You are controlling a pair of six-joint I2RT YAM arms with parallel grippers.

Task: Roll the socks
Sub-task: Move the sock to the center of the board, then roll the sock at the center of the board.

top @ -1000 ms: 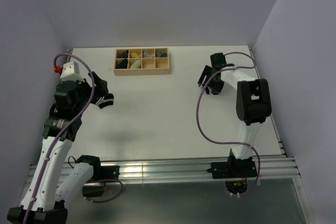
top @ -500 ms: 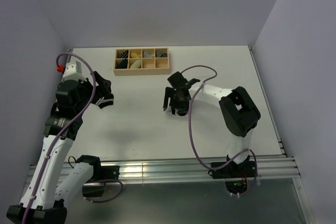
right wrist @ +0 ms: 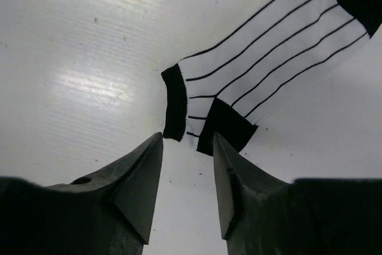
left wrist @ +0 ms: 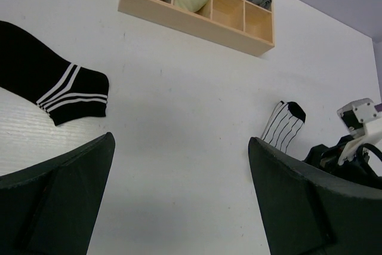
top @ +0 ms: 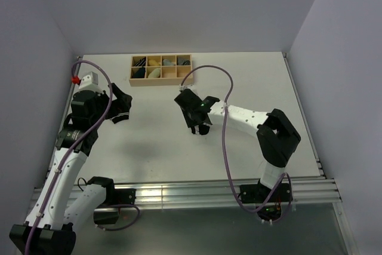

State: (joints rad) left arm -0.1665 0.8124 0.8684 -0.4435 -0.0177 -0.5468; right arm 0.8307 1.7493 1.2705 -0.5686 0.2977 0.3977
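The black sock (left wrist: 54, 82) with white bands near its cuff lies flat at the left of the table, also seen as the black sock (top: 122, 116) in the top view. My left gripper (left wrist: 180, 138) hovers beside it, open wide and empty; the left gripper (top: 118, 104) stands just over that sock's edge from above. The white sock (right wrist: 268, 58) with thin black stripes and black ends lies mid-table, and as the white sock (left wrist: 283, 126) in the left wrist view. My right gripper (right wrist: 187, 135) is at its black cuff end, jaws partly apart, bare table between them. From above, the right gripper (top: 192, 117) mostly hides this sock.
A wooden compartment box (top: 161, 79) stands at the back of the table with rolled socks in several cells; it shows as the wooden box (left wrist: 197, 22) in the left wrist view. The metal rail (top: 179, 192) runs along the near edge.
My right arm swung from the back right to the table's middle, up over the striped sock, and its jaws narrowed. The left arm shifted slightly and stayed open.
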